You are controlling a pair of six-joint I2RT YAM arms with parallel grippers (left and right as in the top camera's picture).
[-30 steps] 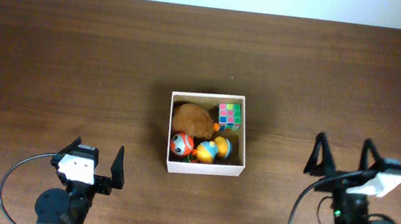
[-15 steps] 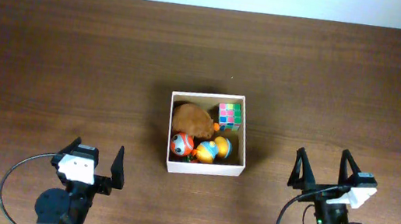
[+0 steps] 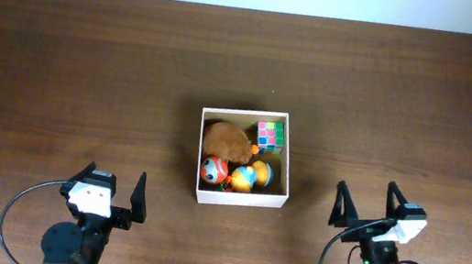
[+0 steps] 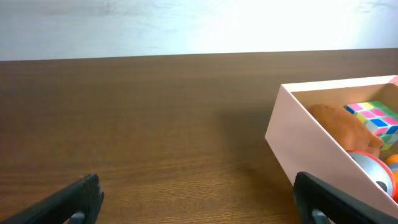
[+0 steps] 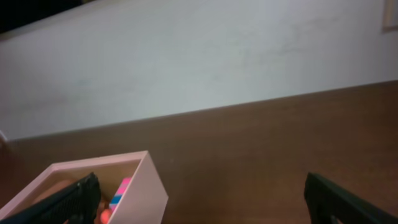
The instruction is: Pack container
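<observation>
The container (image 3: pixel 199 155), a square white-walled box with a tan inside, stands at the table's middle. It holds a brown plush toy (image 3: pixel 227 140), a colourful puzzle cube (image 3: pixel 270 136), a red-and-white ball (image 3: pixel 214 171) and a yellow-and-blue toy (image 3: pixel 247 176). It also shows in the left wrist view (image 4: pixel 298 140) and the right wrist view (image 5: pixel 152 186). My left gripper (image 3: pixel 112 187) is open and empty at the front left. My right gripper (image 3: pixel 366 204) is open and empty at the front right, apart from the box.
The dark wooden table (image 3: pixel 69 71) runs to a pale wall at the back (image 5: pixel 205 56). Black cables loop beside each arm base at the front edge.
My right arm has drawn back toward the front edge and a little left. The left arm and the toys have not moved.
</observation>
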